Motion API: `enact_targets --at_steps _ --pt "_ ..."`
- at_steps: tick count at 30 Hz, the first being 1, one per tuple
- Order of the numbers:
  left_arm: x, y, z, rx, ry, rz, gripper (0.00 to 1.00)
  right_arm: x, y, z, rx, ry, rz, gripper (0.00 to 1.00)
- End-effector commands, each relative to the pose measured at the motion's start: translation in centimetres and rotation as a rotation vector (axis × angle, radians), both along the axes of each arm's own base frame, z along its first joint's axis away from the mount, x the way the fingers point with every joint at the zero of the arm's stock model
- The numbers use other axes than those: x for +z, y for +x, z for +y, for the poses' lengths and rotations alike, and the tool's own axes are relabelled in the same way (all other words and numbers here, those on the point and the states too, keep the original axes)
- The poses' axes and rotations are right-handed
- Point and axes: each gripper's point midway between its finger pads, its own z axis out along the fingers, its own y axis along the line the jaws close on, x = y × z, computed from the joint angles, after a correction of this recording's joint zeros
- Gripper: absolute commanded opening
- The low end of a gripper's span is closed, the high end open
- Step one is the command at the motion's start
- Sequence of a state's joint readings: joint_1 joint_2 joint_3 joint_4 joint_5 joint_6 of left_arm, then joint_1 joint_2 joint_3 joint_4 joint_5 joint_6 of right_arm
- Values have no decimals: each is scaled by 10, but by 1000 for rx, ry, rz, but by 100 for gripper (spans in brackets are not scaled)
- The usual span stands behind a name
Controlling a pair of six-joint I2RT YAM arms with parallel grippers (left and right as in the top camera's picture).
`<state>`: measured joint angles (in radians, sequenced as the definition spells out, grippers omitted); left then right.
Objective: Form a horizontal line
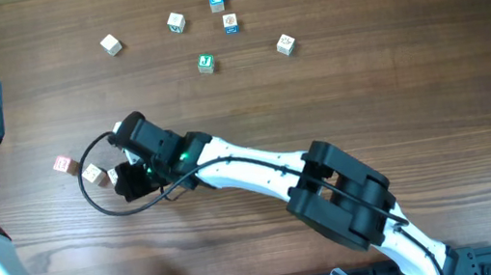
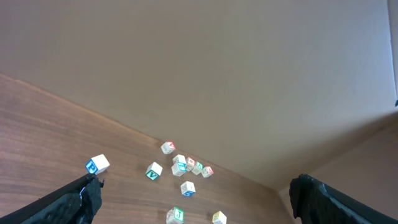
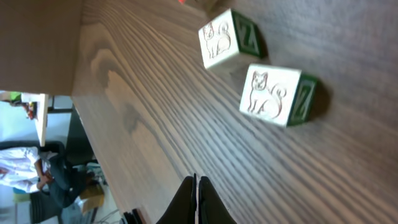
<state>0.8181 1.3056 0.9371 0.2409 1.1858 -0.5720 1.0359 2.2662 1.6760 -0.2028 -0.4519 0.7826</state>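
Overhead — brown wood-grain table

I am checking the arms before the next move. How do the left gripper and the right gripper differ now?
The left gripper is open, jaws spread wide; the right gripper is shut, jaws pressed together. The left gripper has no cube near its jaws; the right gripper is low over the table, close to the short row of cubes. Both hold nothing.
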Motion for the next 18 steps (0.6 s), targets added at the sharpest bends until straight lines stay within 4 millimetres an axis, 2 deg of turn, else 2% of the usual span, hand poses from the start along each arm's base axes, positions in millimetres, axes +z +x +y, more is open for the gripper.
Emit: enact_targets --at_steps 1,4,7,18 --pt "-5 3 0 -24 -27 15 100 -24 -12 1 -48 -38 134 5" --pt "-7 4 1 -23 -31 19 100 -34 -12 3 -64 -23 218 5" --pt "-10 5 2 -24 -38 26 100 -47 -18 14 -48 31 320 5" --pt "-16 8 5 -23 -53 39 100 -58 0 17 -177 0 300 5"
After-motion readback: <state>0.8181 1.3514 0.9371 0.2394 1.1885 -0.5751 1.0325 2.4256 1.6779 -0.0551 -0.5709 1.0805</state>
